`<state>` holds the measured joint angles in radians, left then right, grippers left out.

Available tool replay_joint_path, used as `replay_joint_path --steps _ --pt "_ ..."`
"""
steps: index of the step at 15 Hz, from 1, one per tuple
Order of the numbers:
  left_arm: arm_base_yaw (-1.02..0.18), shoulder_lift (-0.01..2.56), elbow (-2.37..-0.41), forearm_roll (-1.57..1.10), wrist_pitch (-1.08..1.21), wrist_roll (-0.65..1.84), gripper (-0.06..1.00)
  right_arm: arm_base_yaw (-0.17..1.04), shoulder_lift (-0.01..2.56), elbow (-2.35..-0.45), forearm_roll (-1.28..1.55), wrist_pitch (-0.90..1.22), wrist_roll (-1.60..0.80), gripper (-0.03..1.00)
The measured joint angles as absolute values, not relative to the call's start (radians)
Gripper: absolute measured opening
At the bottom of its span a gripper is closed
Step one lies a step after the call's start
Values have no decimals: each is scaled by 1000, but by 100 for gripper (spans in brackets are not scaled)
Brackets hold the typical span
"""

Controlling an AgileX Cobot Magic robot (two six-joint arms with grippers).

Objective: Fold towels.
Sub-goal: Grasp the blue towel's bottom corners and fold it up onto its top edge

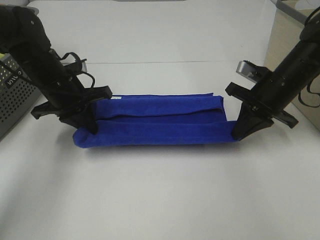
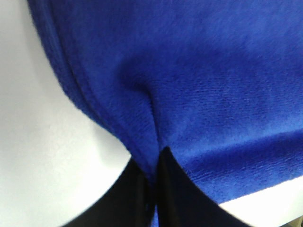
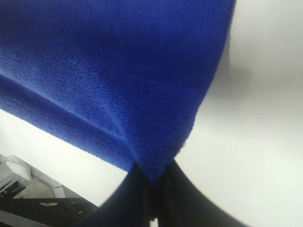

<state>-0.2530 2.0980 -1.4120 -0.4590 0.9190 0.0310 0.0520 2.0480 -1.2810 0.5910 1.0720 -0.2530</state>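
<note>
The royal-blue towel (image 1: pixel 157 120) lies across the middle of the white table, folded lengthwise into a long band with a raised fold along its near side. My left gripper (image 1: pixel 91 127) is shut on the towel's left end; the left wrist view shows the cloth (image 2: pixel 189 85) pinched between the black fingers (image 2: pixel 137 198). My right gripper (image 1: pixel 239 134) is shut on the towel's right end; the right wrist view shows the cloth (image 3: pixel 118 71) pinched between the fingers (image 3: pixel 137 198). A small white tag (image 1: pixel 117 97) shows at the far left edge.
The white table (image 1: pixel 160 200) stretches in front of and behind the towel. A grey perforated box (image 1: pixel 12 95) stands at the left edge. A beige panel (image 1: pixel 285 45) stands at the back right.
</note>
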Motion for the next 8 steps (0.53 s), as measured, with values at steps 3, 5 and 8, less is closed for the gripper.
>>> replay_joint_path --steps 3,5,8 --pt "-251 2103 -1511 -451 916 10 4 52 2075 -1432 592 1073 -253 2" --pt "-227 2140 -1598 -452 928 -12 4 52 2125 -1556 596 1099 -250 2" --pt "-188 2235 -1726 -463 941 -20 4 52 2224 -1734 599 1130 -238 2"
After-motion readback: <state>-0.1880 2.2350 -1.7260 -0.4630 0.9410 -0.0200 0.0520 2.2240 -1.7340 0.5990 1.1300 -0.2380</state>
